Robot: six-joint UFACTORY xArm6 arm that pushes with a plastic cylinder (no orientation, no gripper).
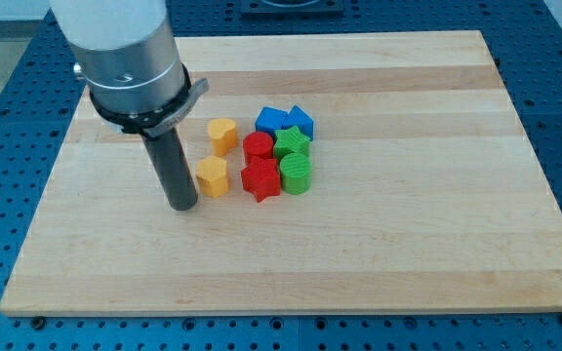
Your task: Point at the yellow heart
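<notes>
The yellow heart lies on the wooden board, left of the cluster of blocks. My tip rests on the board below and to the left of the heart. It stands just left of a second yellow block, a hexagon shape, very close to it or touching. The rod rises from the tip to the arm's grey body at the view's top left.
Right of the yellow blocks sits a tight cluster: a red round block, a red star, a green star, a green round block and two blue blocks. A blue perforated table surrounds the board.
</notes>
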